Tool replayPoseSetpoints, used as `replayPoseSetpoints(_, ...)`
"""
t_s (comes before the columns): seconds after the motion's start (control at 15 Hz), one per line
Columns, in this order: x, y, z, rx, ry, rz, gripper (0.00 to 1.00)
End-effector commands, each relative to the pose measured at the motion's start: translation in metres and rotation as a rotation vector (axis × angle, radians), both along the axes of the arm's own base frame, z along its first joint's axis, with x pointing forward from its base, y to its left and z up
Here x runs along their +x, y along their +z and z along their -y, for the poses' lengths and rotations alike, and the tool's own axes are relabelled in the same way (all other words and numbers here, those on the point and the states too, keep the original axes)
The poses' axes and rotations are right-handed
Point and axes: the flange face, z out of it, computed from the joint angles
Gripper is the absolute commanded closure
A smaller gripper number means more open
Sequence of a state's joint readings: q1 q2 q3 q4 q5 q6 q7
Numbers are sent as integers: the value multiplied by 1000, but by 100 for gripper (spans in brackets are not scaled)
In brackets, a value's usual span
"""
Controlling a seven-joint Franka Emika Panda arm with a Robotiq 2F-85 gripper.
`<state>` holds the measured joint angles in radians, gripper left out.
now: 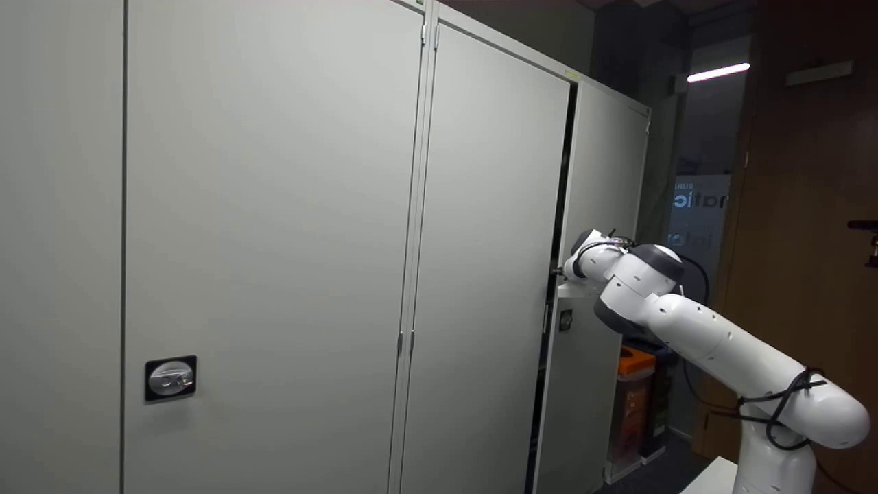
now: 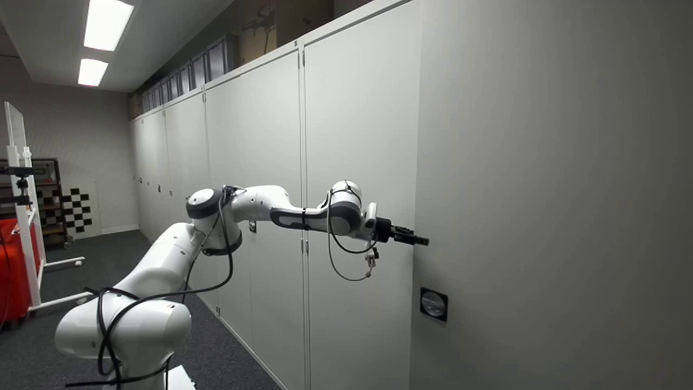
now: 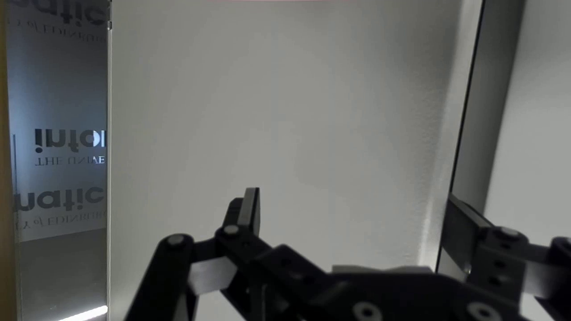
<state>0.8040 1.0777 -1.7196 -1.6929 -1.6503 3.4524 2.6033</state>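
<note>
My gripper (image 3: 352, 195) is open in the wrist view, with nothing between its spread fingers. Its left finger (image 3: 250, 211) stands before a plain grey cabinet door (image 3: 285, 111). The right finger (image 3: 461, 229) overlaps the thin dark line along that door's bright edge; whether it touches cannot be made out. In an exterior view the gripper (image 1: 558, 272) is small and partly hidden by the wrist, close to a dark gap (image 1: 563, 171) between two door leaves. The black gripper (image 2: 419, 240) also shows beside the door seam, above a round latch (image 2: 433, 304).
A neighbouring door leaf (image 1: 487, 240) borders the gap, and a second latch (image 1: 171, 378) sits further along the cabinet row. Bins with an orange lid (image 1: 634, 360) stand past the cabinets. A wheeled white stand (image 2: 32, 227) is at the far side. Cables (image 2: 230, 260) loop along the arm.
</note>
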Motion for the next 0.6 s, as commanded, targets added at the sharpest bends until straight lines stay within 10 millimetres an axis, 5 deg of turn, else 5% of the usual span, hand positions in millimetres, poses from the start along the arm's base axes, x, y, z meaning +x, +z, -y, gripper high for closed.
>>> replayPoseSetpoints(0.0, -22, 1, 4, -47, -44, -34, 0)
replayPoseSetpoints(0.53, -48, 7, 0, -77, -69, -74, 0)
